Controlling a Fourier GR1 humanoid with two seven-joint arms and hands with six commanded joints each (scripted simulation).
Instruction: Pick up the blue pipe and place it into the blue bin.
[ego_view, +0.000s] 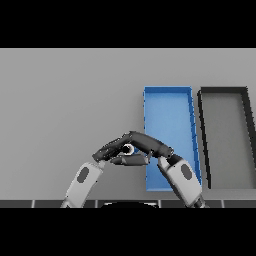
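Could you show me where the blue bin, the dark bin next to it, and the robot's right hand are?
Blue bin (167, 107): head view, on its bare floor.
Dark bin (225, 125): head view, on its grey floor.
Right robot hand (150, 143): head view, on its back.

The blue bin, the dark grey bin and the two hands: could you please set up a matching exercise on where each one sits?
Things:
1. blue bin
2. dark grey bin
3. left hand
4. right hand

Places:
A. farthest right on the table
B. at the blue bin's left wall
C. between the hands and the other bin
D. left of the blue bin

Pairs: 1-C, 2-A, 3-D, 4-B
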